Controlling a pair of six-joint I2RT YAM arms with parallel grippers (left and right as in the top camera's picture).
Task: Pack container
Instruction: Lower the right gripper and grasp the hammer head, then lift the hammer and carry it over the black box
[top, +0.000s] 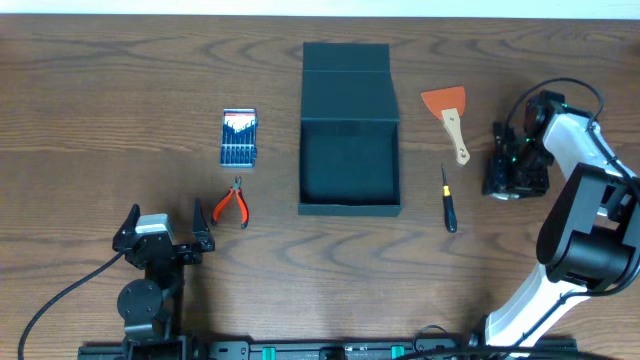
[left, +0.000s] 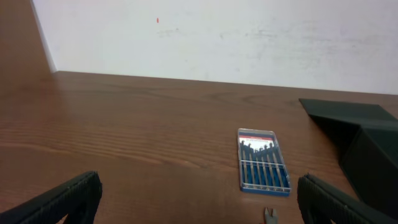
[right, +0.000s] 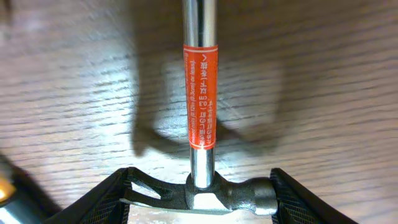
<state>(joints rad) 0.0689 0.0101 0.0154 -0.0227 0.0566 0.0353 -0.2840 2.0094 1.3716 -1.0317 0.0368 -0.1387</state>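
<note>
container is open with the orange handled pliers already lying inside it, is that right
Not quite. The container is open, but the pliers are not inside it. They lie on the table to its left, just below the blue screwdriver set. The overhead view shows this, and the box interior is empty.

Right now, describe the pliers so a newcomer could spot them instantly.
Start at the big dark open container in the middle of the table and look to its left, where a blue screwdriver case lies. The pliers sit just nearer the robot than that case, apart from it. They alone have two red-orange handles, splayed in a V.
</note>
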